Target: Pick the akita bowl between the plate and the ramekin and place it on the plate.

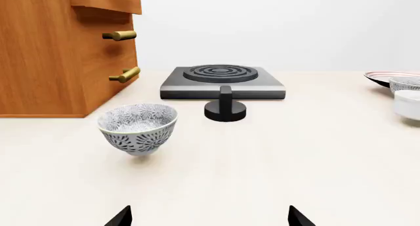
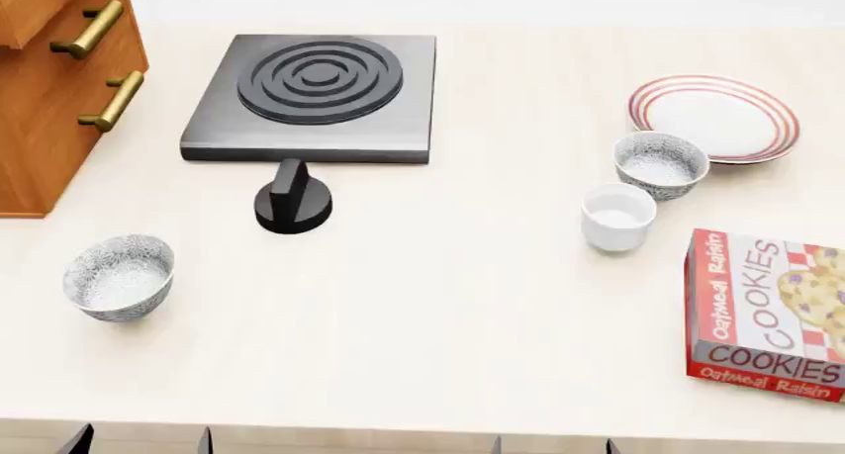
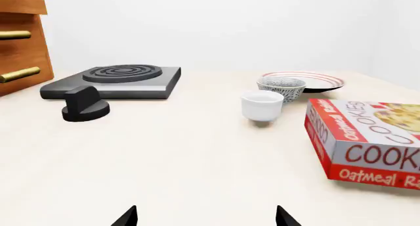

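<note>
Between plate [image 2: 714, 117] and ramekin [image 2: 616, 217], akita bowl [image 2: 660, 163] apparently upright.

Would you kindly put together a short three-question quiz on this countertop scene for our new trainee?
1. True or false: the akita bowl between the plate and the ramekin already sits on the plate.
2. How many speckled bowls are on the counter?
3. Which stands nearest the cookie box: A) control knob, B) ramekin, C) hotplate?

Key:
1. False; it rests on the counter beside the plate's rim.
2. Two; a second speckled bowl stands near the wooden drawer cabinet.
3. B.
</note>
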Robot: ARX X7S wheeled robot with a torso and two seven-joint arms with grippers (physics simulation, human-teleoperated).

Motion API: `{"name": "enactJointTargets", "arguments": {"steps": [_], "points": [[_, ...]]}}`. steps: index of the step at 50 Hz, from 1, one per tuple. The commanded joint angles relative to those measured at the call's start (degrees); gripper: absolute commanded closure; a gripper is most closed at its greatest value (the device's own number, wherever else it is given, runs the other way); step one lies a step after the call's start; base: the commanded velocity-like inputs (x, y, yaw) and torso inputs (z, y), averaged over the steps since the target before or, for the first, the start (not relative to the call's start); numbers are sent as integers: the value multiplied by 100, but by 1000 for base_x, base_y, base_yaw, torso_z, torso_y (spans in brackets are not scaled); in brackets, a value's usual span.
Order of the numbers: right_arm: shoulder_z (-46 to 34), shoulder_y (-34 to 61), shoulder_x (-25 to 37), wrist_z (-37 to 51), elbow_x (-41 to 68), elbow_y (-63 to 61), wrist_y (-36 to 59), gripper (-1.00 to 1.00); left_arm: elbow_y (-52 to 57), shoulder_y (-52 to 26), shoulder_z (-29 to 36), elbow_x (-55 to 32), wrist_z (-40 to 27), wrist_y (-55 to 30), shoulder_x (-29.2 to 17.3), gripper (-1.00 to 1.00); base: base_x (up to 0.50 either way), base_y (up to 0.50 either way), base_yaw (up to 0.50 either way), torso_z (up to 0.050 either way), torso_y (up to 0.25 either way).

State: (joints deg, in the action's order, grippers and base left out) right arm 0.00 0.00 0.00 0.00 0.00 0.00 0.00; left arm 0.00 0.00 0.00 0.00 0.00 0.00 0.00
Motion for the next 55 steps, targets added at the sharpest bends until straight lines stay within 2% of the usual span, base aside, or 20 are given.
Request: {"name": "enactJointTargets", "arguments": {"steps": [1,28,31,34,40,49,55], "points": [[-121,29,87,170,21,28,95,-100,54,12,110,-74,-111,-55,-93,-100,0,0,0,0,0],[-526,97,411,555,290,58,249,-100,-8,-30,475,-427,-467,17,-408,-100,0,0,0,0,0],[-550,106,433,577,310,68,250,-100,-4,-15,552,-214,-618,167,-438,-100,0,0,0,0,0],[-574,111,450,597,333,78,237,-100,91,-26,467,-589,-513,-82,-422,-100,0,0,0,0,0],[-616,124,487,632,377,92,226,-100,88,-25,545,-513,-597,-19,-482,-100,0,0,0,0,0],[-681,146,546,680,450,142,174,-100,711,-171,232,-1308,-601,-1091,-584,-100,0,0,0,0,0],[-727,150,584,716,486,143,167,-100,931,-248,87,-1604,-686,-1425,-643,-100,0,0,0,0,0]]}}
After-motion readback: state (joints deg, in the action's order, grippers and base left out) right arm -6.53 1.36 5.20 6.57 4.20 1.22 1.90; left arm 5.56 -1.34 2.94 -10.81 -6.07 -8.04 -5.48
